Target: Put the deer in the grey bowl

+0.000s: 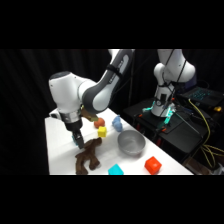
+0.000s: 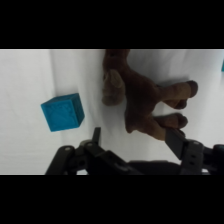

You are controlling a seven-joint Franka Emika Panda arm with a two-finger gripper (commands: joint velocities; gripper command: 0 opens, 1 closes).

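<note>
The gripper (image 2: 135, 140) stands open just over the deer (image 2: 142, 100), whose legs lie below its jaws, ungripped.

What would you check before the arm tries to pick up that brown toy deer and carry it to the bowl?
1. Deer in reach of the gripper: ok, the gripper hangs right at its upper end.
2. Fingers open to take it: ok, in the wrist view they stand apart, one by the deer's legs.
3. Deer already held: not ok, it lies on the table, nothing shut on it.
4. Grey bowl free to receive it: ok, it looks empty.
5. Way to the bowl: cannot tell for sure; the yellow block sits near the line between them.
6. Teal block clear of the fingers: ok, it lies off to one side.
</note>
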